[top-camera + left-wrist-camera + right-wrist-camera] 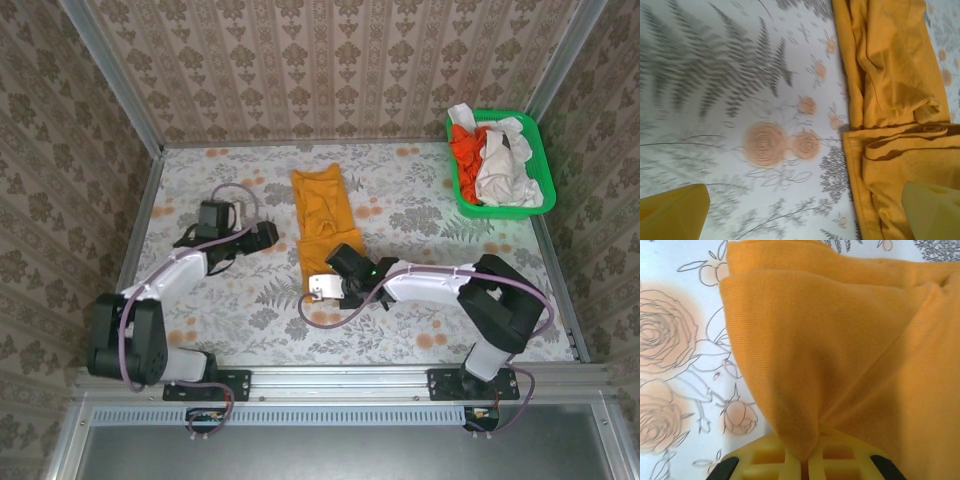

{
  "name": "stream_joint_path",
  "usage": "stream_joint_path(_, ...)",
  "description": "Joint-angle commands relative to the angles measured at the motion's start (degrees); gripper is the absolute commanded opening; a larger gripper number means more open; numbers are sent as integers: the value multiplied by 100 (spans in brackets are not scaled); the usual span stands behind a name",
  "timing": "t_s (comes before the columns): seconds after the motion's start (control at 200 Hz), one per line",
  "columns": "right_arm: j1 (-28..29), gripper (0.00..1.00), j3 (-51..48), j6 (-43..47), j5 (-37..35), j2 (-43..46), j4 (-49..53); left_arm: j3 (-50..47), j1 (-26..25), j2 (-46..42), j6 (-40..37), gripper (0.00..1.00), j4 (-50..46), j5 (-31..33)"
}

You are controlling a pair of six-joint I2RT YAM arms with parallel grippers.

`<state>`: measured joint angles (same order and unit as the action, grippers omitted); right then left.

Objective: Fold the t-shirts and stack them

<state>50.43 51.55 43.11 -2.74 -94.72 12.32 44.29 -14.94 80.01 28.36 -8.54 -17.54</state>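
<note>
Right pincer (805, 460): clamped on orange shirt's (320, 215) near end.
Left pincer (801, 212): wide, empty, beside shirt on table (430, 310).

Folded mustard-orange cloth t-shirt (320, 205) stretches away from the right gripper (807, 462) — the left gripper (270, 235) just beside its left edge; green plastic basket (500, 209) well beyond, rightward.

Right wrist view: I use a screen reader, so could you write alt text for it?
The right gripper is shut on a pinched fold of the mustard-orange t-shirt, whose layered cloth spreads up and to the right from the yellow fingers. To the left lies the white table cover, printed with peach roses and grey stems.
</note>
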Motion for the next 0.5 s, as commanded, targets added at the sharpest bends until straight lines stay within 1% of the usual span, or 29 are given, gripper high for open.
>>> stream_joint_path(0.0,135,1,-172,-350,212,482,699,426,-417,621,500,100,571,-64)
stream_joint_path(0.09,244,1,-266,-554,213,755,963,802,-726,1313,776,100,755,-139)
stream_joint_path(0.14,312,2,-297,-640,213,898,1110,1012,-845,1638,923,95,822,-185)
stream_joint_path(0.305,405,1,-340,-882,336,1379,1614,1497,-923,2383,1330,70,1057,-338)
stream_joint_path(0.36,421,2,-364,-968,433,1461,1754,1614,-921,2559,1372,60,1065,-379)
stream_joint_path(0.38,423,1,-372,-996,454,1655,1785,1660,-915,2613,1382,56,1067,-396)
stream_joint_path(0.495,445,1,-452,-1100,538,1884,1809,1824,-923,2857,1446,39,1111,-558)
